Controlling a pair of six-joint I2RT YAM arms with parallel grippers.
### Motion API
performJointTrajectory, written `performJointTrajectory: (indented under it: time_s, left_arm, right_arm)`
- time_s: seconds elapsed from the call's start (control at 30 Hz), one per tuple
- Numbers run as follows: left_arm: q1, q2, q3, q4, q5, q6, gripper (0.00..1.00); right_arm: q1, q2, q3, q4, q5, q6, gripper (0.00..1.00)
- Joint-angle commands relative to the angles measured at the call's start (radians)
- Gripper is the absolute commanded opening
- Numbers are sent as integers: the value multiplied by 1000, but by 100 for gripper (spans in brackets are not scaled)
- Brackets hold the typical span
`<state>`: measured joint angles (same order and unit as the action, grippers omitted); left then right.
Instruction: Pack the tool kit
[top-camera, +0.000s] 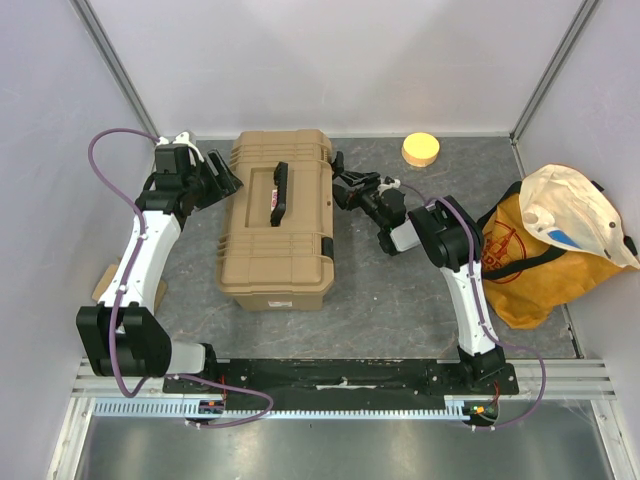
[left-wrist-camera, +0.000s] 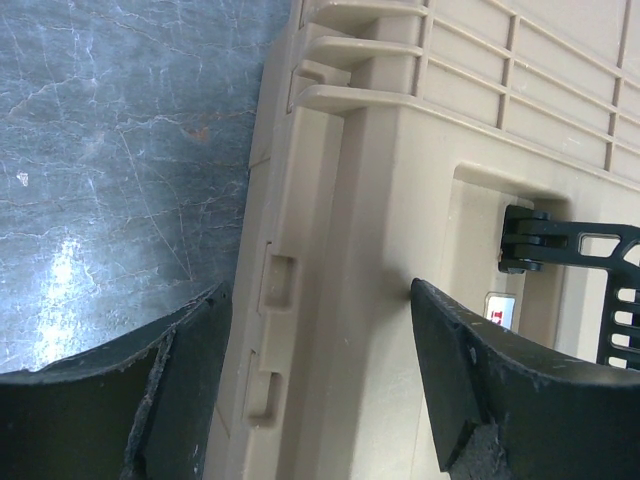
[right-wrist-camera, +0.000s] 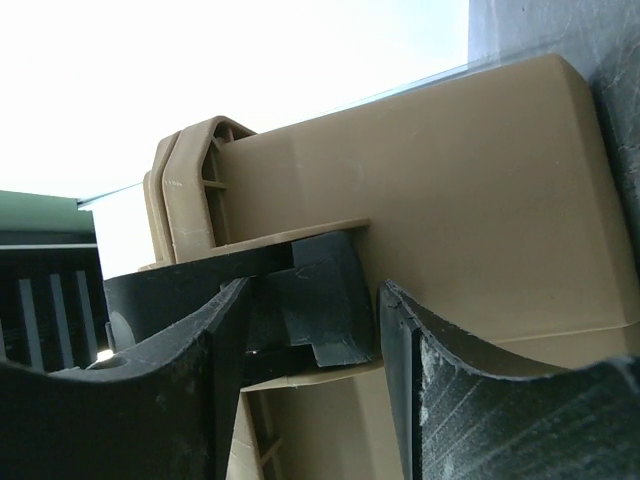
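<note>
The tool kit (top-camera: 275, 225) is a tan ribbed box lying shut on the grey table, its black handle (top-camera: 278, 192) flat on the lid. My left gripper (top-camera: 225, 175) is at the box's far left edge. In the left wrist view it (left-wrist-camera: 320, 340) is open and straddles that tan edge (left-wrist-camera: 330, 200), one finger on the table side and one over the lid. My right gripper (top-camera: 340, 180) is at the far right side. There it (right-wrist-camera: 312, 290) is open around a black latch (right-wrist-camera: 330, 300), with a gap at the right finger. No hand tools show.
A yellow round disc (top-camera: 421, 149) lies at the back right. An orange-yellow fabric bag (top-camera: 530, 270) with a cream cloth (top-camera: 575, 215) on it fills the right side. A tan scrap (top-camera: 103, 287) lies by the left arm. Walls close three sides.
</note>
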<state>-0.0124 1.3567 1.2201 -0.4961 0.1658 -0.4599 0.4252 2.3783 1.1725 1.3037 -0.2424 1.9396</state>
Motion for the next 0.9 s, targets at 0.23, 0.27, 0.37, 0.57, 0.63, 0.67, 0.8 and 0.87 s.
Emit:
performJointTrajectory:
  time_s: [0.23,0.27,0.37,0.57,0.63,0.67,0.8,0.87]
  left_arm:
    - [5,-42,-2,13,-2,4,77]
    - [5,-42,-2,13,-5,6,77]
    - [3,-44,-4,10,-8,9,77]
    - [5,-47,-2,7,-14,12,77]
    - [5,-47,-2,5,-15,15,77]
    - [5,-47,-2,7,-17,17,77]
    - [5,-42,-2,2,-19,30,77]
    - [5,-31,1,1,-6,43,77]
  right_arm:
    - [12,-128,-40,428,28,82,42]
    - [14,-136,-45,413,19,65,41]
    - [14,-168,-66,355,5,3,38]
    - [12,-244,-74,200,-35,-129,36]
    - [12,-274,-77,131,-44,-197,36]
    - [12,-290,-79,97,-49,-221,36]
    - [12,-350,-83,-27,-52,-336,36]
    - [14,-387,-80,-107,-54,-399,40]
